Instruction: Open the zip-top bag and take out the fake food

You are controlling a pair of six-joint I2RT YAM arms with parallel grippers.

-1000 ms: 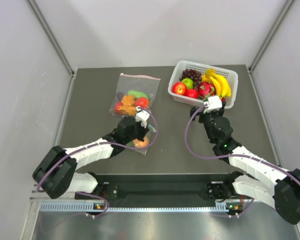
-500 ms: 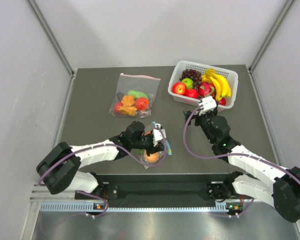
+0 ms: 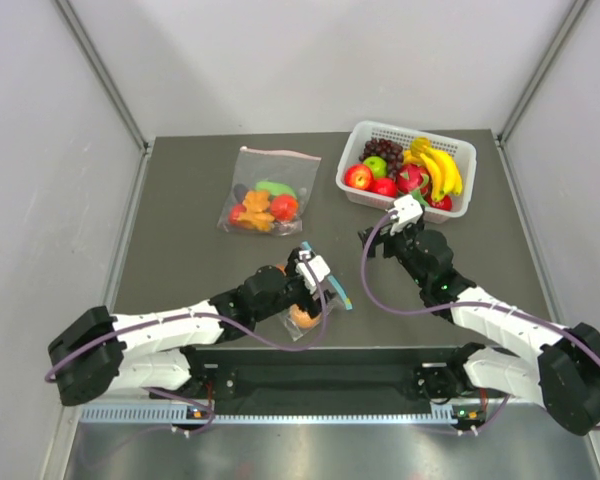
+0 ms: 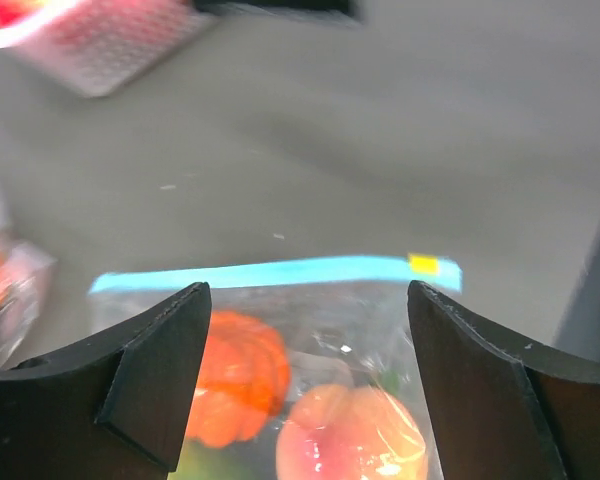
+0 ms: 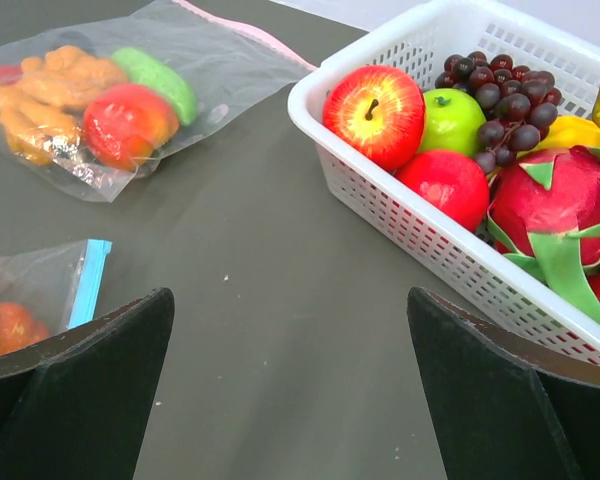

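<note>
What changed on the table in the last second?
The left gripper dragged the small clear teal-strip plastic bag, orange and peach fake food inside, rightward and nearer the arms, then opened and let go. The right gripper shifted slightly left. The larger pink-strip bag and white basket stayed put.

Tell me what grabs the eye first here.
A white basket heaped with bright fruit stands at the far right. Near the front, a small clear bag with a blue strip holds orange pieces, by the left arm's open fingers. A larger bag lies farther back.
</note>
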